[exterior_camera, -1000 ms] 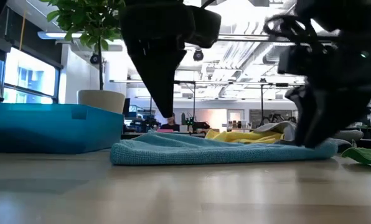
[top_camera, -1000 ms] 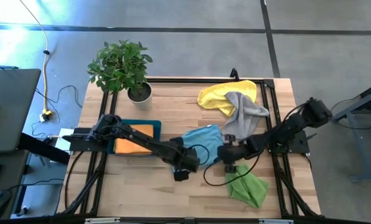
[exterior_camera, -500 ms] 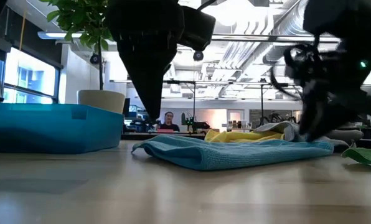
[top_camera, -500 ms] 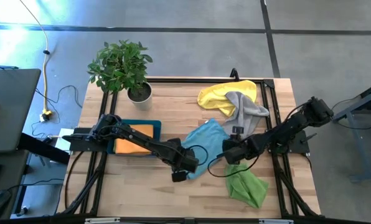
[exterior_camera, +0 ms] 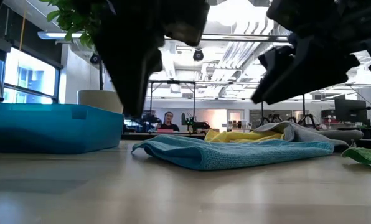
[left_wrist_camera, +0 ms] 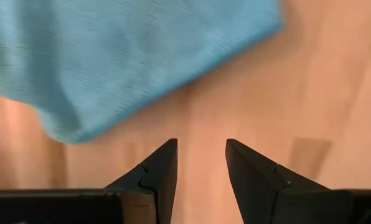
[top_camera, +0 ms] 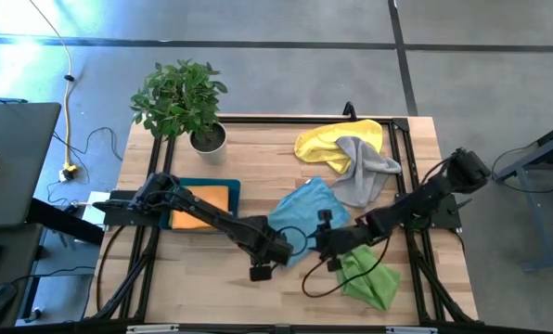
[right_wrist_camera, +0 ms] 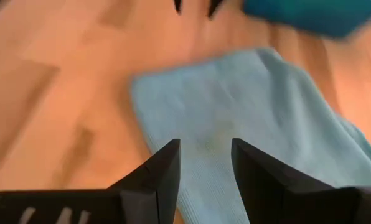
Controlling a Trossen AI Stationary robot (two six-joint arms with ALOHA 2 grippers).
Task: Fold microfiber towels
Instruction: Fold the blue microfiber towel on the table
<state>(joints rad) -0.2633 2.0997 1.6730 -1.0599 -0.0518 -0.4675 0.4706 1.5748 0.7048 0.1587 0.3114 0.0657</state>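
The light blue towel (top_camera: pixel 304 218) lies spread on the wood at the table's middle; it also shows in the low view (exterior_camera: pixel 235 152). My left gripper (top_camera: pixel 260 271) is open over bare wood just beyond the towel's near left edge (left_wrist_camera: pixel 129 56), raised clear of it (left_wrist_camera: pixel 201 146). My right gripper (top_camera: pixel 325 246) is open and raised over the towel's near right part (right_wrist_camera: pixel 254 130). A lime green towel (top_camera: pixel 369 276) lies crumpled at the near right. A yellow towel (top_camera: pixel 337 139) and a grey towel (top_camera: pixel 365 172) lie heaped at the far right. An orange towel (top_camera: pixel 202 211) lies in the tray.
The dark teal tray (top_camera: pixel 207 186) stands at the left, also in the low view (exterior_camera: pixel 48 127). A potted plant (top_camera: pixel 182 97) stands at the far left corner. Bare wood lies along the near edge (top_camera: pixel 258 301).
My right gripper has risen off the light blue towel. My left gripper has gone toward the near edge, my right gripper toward the table's left. The towel, bunched a second ago, now lies spread out toward the near edge and has stayed still for the last half second.
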